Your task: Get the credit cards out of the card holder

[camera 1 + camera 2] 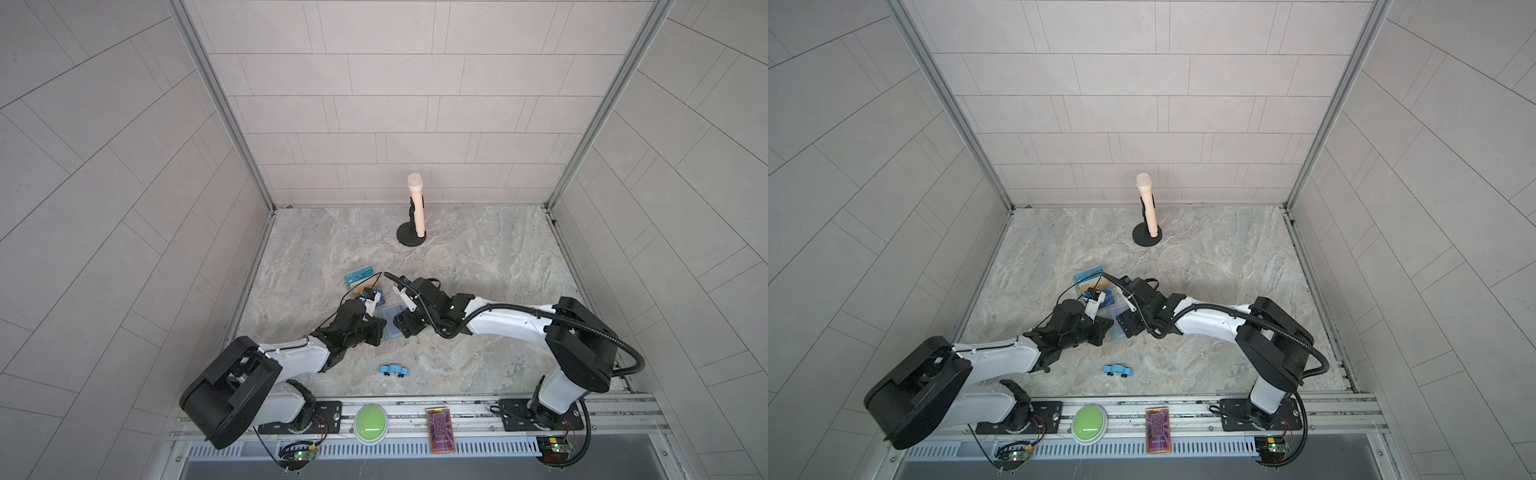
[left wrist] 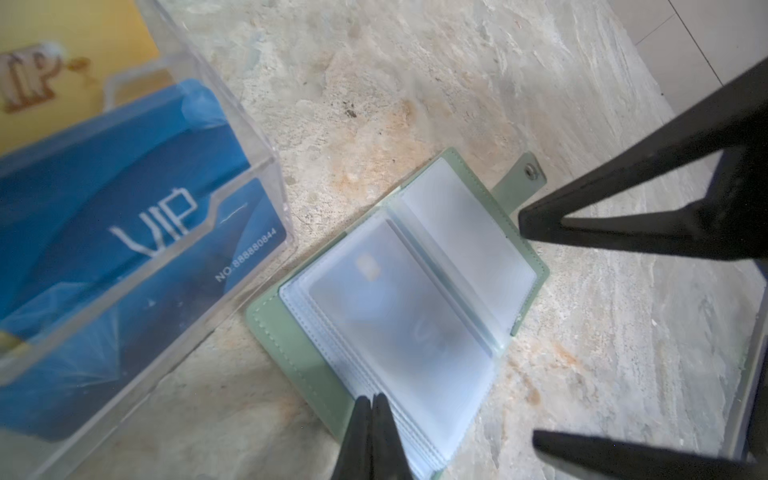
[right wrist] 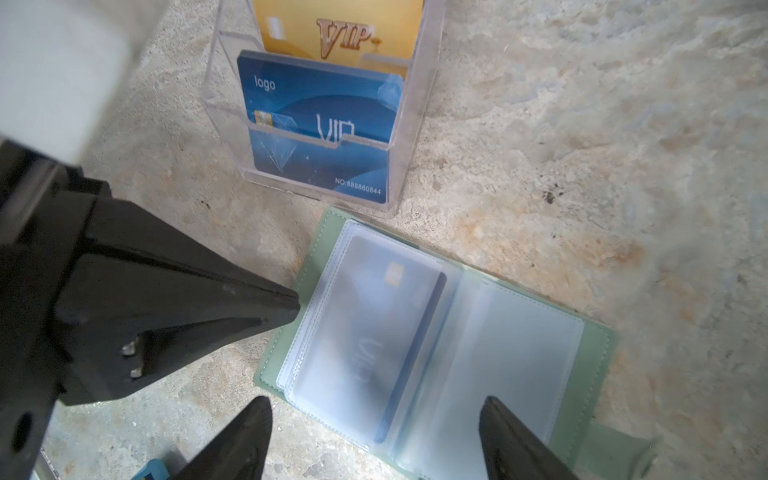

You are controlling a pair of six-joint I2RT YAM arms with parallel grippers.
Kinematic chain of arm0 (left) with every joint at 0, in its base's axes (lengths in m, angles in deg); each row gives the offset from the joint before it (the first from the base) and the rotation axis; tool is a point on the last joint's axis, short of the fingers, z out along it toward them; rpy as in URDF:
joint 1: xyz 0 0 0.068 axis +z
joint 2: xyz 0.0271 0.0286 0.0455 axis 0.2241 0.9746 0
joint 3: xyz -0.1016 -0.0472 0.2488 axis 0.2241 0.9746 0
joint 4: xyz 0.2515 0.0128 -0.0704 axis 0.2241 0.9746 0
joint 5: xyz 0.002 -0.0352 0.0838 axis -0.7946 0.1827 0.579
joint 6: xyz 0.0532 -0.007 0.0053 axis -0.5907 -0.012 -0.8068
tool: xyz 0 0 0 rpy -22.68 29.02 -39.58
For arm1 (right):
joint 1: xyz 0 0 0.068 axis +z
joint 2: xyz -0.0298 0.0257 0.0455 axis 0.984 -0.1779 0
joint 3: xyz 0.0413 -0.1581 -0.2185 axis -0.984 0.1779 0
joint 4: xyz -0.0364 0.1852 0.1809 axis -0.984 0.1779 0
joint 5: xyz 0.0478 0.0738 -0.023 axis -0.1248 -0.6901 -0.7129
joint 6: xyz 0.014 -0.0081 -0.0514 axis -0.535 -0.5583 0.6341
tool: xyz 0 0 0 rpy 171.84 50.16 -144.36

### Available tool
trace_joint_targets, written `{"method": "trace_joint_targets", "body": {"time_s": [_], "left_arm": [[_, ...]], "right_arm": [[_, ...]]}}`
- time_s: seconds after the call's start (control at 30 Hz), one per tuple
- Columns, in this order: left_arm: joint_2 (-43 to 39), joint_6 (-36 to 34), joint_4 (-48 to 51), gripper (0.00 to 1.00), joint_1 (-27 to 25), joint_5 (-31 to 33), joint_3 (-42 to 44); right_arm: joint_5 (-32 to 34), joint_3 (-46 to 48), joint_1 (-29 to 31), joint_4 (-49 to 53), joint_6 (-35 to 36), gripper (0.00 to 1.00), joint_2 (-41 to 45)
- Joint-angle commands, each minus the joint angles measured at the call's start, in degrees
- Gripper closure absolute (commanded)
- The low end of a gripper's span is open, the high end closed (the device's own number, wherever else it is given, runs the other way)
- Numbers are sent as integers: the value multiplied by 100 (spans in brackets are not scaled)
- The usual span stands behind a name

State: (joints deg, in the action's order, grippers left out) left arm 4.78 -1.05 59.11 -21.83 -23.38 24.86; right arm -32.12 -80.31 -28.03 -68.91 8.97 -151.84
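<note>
Presently, left gripper closed tight at card holder edge, hold unclear; right gripper wide, empty

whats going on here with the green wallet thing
The mint-green card holder lies open on the table beside a clear stand. The left gripper is shut, its tips at the edge of the sleeve pages. The right gripper hangs open over the pages. A card sits inside a sleeve, not yet taken out.
</note>
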Motion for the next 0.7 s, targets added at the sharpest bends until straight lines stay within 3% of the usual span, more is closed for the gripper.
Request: {"method": "trace_joint_targets", "body": {"time_s": [0.0,0.17,0.67], "left_arm": [[96,92,-241,100,-53,103,-77],[203,245,-534,100,-99,85,52],[538,665,-986,100,-99,154,278]], "right_arm": [[-78,-89,59,-15,19,19,-182],[-251,-119,101,-250,51,19,-440],[288,40,127,-478,-131,20,-653]]}}
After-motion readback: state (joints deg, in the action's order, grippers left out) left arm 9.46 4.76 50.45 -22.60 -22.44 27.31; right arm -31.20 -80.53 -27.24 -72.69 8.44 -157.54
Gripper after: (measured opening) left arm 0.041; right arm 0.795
